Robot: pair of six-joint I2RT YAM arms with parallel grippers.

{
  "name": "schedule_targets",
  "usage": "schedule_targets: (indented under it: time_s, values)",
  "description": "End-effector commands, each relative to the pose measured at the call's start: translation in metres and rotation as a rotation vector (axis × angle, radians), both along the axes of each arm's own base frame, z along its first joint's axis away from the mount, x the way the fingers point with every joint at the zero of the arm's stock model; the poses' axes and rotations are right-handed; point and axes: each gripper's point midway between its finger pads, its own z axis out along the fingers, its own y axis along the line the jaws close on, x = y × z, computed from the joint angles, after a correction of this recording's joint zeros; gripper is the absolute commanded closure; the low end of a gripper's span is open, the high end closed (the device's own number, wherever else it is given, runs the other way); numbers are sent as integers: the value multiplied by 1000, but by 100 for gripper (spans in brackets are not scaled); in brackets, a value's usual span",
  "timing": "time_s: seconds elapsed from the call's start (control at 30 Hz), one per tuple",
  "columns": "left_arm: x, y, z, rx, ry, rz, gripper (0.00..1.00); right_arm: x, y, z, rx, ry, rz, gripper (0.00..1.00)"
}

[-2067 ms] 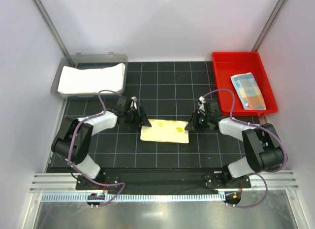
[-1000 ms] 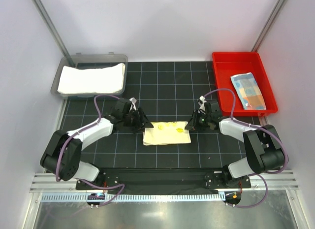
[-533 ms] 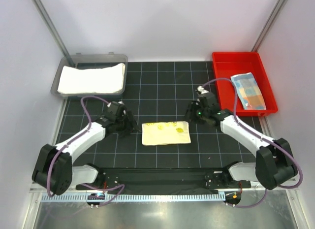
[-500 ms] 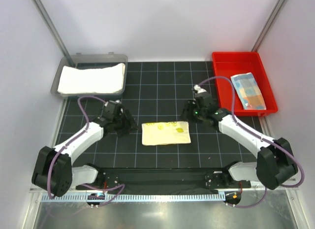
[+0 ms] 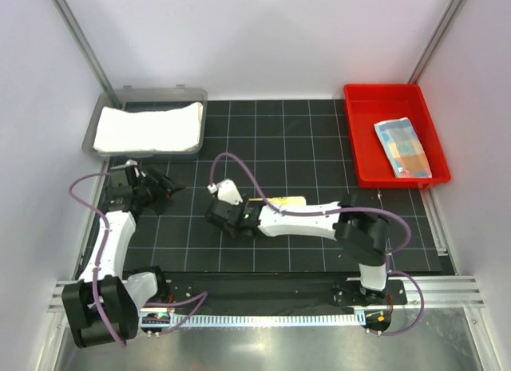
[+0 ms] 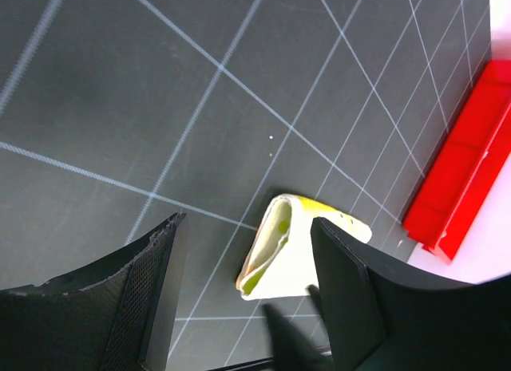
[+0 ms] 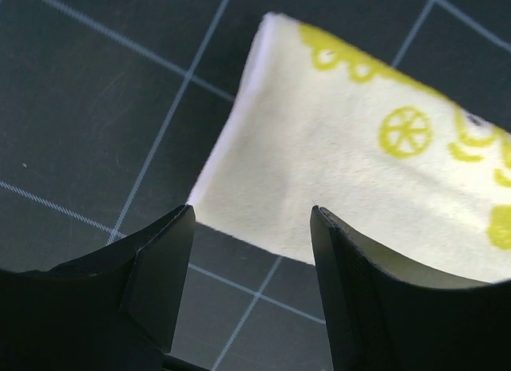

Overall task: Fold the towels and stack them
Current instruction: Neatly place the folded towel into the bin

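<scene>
A folded pale yellow towel with a lemon print lies mid-mat, mostly covered by my right forearm. In the right wrist view this towel fills the upper right, and my right gripper stands open over its near edge, holding nothing. From above, the right gripper sits at the towel's left end. My left gripper is open at the far left of the mat, well away from the towel, which shows beyond its fingers. A white towel and a light-blue patchwork towel lie in trays.
The grey bin with the white towel stands at the back left. The red tray is at the back right and also shows in the left wrist view as the red tray. Both sit at the back corners of the black gridded mat.
The right arm has swung far left across the mat, over the yellow towel. The left arm has drawn back to the left edge. The right gripper opened wider.
</scene>
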Motion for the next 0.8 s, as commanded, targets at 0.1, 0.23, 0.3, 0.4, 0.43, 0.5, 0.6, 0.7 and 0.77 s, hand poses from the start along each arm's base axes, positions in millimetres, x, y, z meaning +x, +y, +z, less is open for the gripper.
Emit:
schedule_targets:
  time_s: [0.1, 0.23, 0.3, 0.4, 0.43, 0.5, 0.6, 0.7, 0.77]
  values:
    - [-10, 1, -13, -105, 34, -53, 34, -2, 20, 11, -43, -100, 23, 37]
    - [-10, -1, -11, -116, 28, -60, 34, -6, 24, 0, -60, -85, 53, 40]
    - [-8, 1, -9, -110, 17, -57, 34, -9, 26, -6, -66, -85, 79, 41]
    - [-8, 1, -8, -108, 17, -56, 34, -11, 25, -13, -77, -73, 86, 42]
    - [-8, 1, -8, -108, 16, -56, 34, -12, 25, -17, -84, -67, 90, 42]
    - [-7, 1, -8, -106, 13, -55, 33, -14, 24, -25, -90, -53, 95, 42]
    - [-8, 1, -9, -106, 7, -59, 33, -18, 28, -34, -65, -31, 99, 42]
    - [-9, 2, -12, -102, 12, -52, 32, -22, 33, -42, -42, -2, 98, 42]
    - [-8, 1, -13, -103, 12, -52, 32, -25, 29, -52, -66, 16, 93, 42]
